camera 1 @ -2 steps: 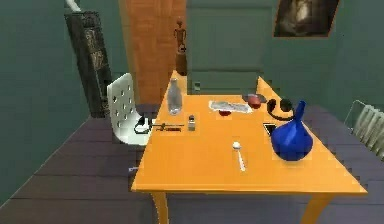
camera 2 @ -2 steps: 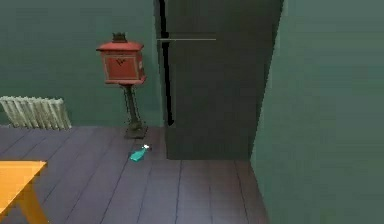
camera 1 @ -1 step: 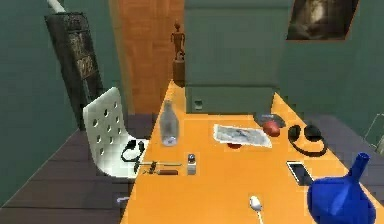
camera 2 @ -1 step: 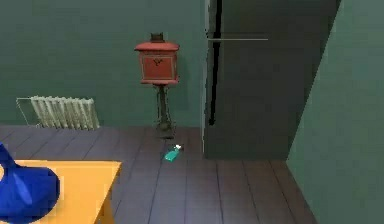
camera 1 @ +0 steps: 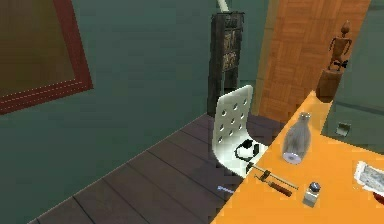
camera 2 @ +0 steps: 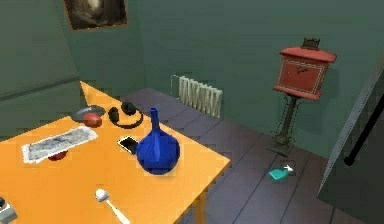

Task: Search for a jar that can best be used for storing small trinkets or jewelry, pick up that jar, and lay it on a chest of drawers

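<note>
Whether the gripper is loose or grasping, we cannot tell. On the orange table (camera 1: 340,140) we see a clear bottle (camera 1: 296,138). Nearer the forward view's bottom edge stands a small capped thing (camera 1: 312,192); it may be the jar, though it is too small for us to be sure. A bar clamp lies just beside it. A white chair (camera 1: 234,125) stands at the table's edge. In the arm side view the table (same orange top) bears a blue vase (camera 2: 157,148), a phone (camera 2: 128,145), a paper (camera 2: 55,145) and a grey bowl (camera 2: 92,117). Beyond it a radiator (camera 2: 200,95) lines the wall, and a red box (camera 2: 303,70) sits on a stand.
</note>
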